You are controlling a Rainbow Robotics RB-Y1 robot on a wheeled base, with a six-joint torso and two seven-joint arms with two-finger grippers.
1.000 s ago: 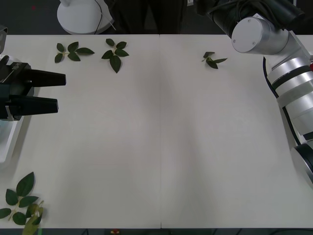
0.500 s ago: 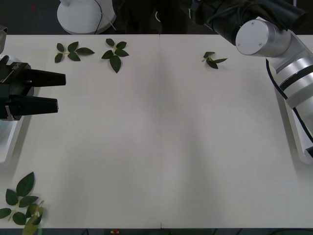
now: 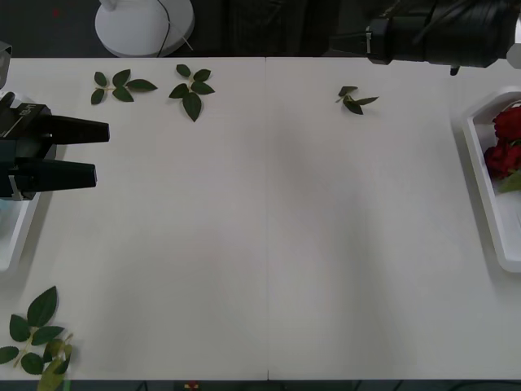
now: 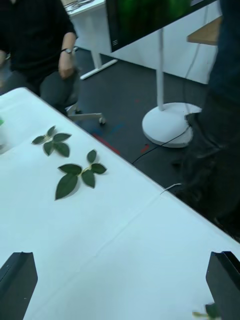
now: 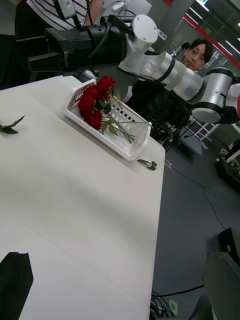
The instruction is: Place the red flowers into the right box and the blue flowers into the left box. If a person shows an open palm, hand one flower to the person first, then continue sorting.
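Several red flowers (image 3: 505, 142) lie in the right box (image 3: 476, 163) at the table's right edge; the left wrist view has these roses (image 5: 95, 102) in the same tray (image 5: 125, 150). The blue flowers are out of view. At the left edge, a corner of the left box (image 3: 10, 244) pokes out under my left gripper (image 3: 102, 152), which hovers open and empty. My right gripper (image 3: 350, 41) is raised over the far edge, open and empty, fingers (image 4: 17, 285) wide apart. A person in dark clothing (image 4: 35, 40) sits beyond the table, hand lowered.
Loose green leaf sprigs lie at the far left (image 3: 120, 85), beside it (image 3: 192, 88), at the far right (image 3: 354, 99) and at the near left corner (image 3: 37, 330). A white stand base (image 3: 145, 24) sits on the floor behind the table.
My right arm has swung back from above the right box to the far edge, uncovering the tray and its roses. The left gripper has not moved.
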